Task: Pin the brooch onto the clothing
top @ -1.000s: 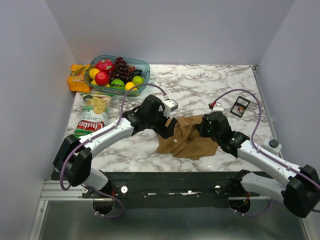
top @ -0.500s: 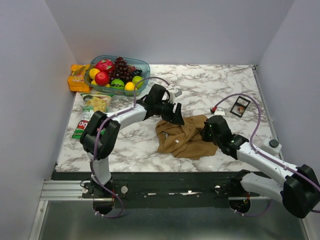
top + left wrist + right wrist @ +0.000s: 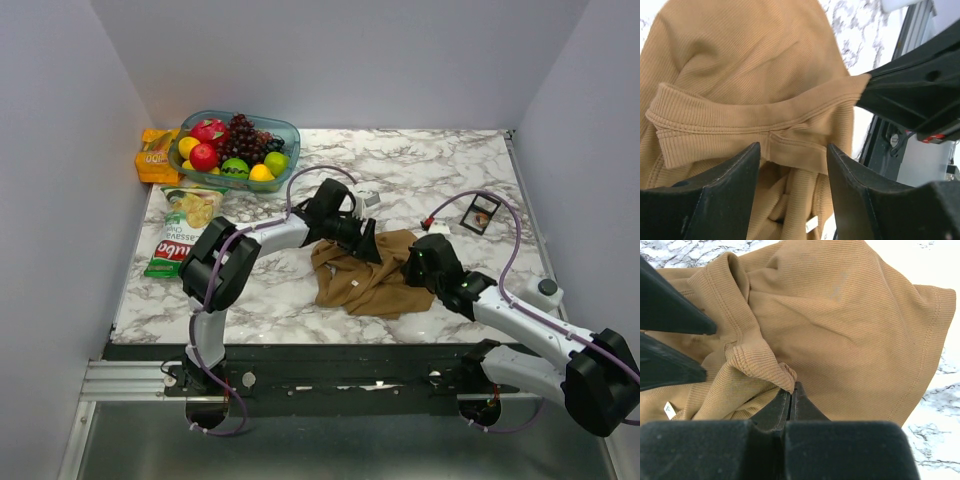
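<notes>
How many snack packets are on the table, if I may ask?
2: a green-and-white chips bag at the left edge, and an orange packet behind it, beside the fruit bowl. Others may be hidden.

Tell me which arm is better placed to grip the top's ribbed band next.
Left. The left pincer is open, facing the ribbed band; the right pincer is shut on the tank top.

Fruit bowl and orange packet sit beyond-left of the left gripper, chips bag left; black tray beyond the right gripper.
</notes>
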`<state>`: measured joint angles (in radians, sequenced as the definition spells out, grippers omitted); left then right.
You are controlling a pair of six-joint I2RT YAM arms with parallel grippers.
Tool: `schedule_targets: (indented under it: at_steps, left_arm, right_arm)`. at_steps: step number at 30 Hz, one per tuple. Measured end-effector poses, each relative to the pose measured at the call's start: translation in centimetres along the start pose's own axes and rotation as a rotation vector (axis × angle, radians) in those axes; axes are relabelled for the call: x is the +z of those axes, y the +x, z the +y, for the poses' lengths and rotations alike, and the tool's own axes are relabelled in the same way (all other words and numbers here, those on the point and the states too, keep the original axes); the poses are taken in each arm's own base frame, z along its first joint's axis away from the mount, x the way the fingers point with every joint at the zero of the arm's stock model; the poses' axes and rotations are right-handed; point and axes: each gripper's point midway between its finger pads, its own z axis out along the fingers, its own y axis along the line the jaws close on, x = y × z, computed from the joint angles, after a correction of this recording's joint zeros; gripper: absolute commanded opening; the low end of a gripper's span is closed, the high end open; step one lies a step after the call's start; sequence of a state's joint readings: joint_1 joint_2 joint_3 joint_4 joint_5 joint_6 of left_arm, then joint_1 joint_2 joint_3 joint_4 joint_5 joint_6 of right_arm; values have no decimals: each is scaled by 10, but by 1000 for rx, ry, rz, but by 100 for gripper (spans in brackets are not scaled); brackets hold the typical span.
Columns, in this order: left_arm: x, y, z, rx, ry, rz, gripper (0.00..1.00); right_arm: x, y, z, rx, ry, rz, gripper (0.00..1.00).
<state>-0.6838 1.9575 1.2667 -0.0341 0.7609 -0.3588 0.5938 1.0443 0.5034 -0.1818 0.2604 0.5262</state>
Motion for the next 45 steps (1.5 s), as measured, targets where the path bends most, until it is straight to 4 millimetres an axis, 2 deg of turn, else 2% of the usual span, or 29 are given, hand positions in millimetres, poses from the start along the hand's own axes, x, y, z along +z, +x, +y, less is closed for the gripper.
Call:
schedule_targets:
  at_steps: [1, 6, 12, 15, 16, 17, 19, 23, 26, 28, 30, 31, 32, 33, 36, 37, 39, 42, 45]
  left_arm:
    - [2, 3, 2, -5, -4, 10, 71]
    - [11, 11, 10, -8, -28, 40, 72]
    - [17, 18, 8, -25, -12, 56, 60]
    - [23, 23, 1, -30, 18, 74, 46]
    - [25, 26, -4, -35, 37, 85, 28]
    - [26, 28, -8, -38, 55, 92, 16]
    - [30, 31, -23, -54, 116, 106, 0]
    - [29, 24, -43, -50, 200, 92, 0]
    - [14, 10, -51, -50, 211, 34, 0]
    - [-8, -5, -57, -39, 197, -35, 0]
    - [-40, -32, -60, 0, 140, -153, 0]
    - [-58, -47, -62, 25, 107, -217, 0]
    - [-74, -61, -63, 48, 71, -278, 0]
    - [-88, -72, -65, 67, 41, -325, 0]
    - [-116, -90, -61, 97, -69, -417, 0]
    - [-119, -92, -58, 95, -100, -429, 0]
    - [-122, -92, -49, 74, -149, -438, 0]
    - [-124, -85, -31, 25, -211, -434, 0]
    - [-129, -81, -18, -13, -257, -429, 0]
  right_arm:
    - [0, 0, 0, 0, 0, 0, 1]
    - [-1, -2, 1, 2, -4, -7, 1]
    - [-2, -2, 1, 3, -6, -10, 1]
    - [-2, -2, 0, 4, -7, -11, 1]
    - [-3, -2, 0, 5, -8, -14, 1]
    - [-4, -3, 0, 6, -10, -18, 1]
    - [-7, -5, 1, 9, -15, -27, 1]
    - [-13, -8, -1, 6, -12, -40, 1]
    - [-14, -11, -3, -19, -4, -41, 1]
    - [-15, -17, -1, -38, -2, -40, 4]
    - [-16, -32, 7, -50, -8, -55, 8]
    - [-16, -41, 12, -57, -12, -63, 13]
    - [-17, -50, 16, -60, -19, -75, 22]
    - [-17, -60, 23, -61, -28, -91, 43]
    - [-20, -86, 39, -56, -64, -131, 65]
    - [-21, -91, 43, -60, -72, -137, 67]
    - [-21, -91, 48, -62, -95, -129, 69]
    - [-22, -78, 62, -68, -154, -104, 72]
    - [-32, -50, 94, -104, -276, -79, 72]
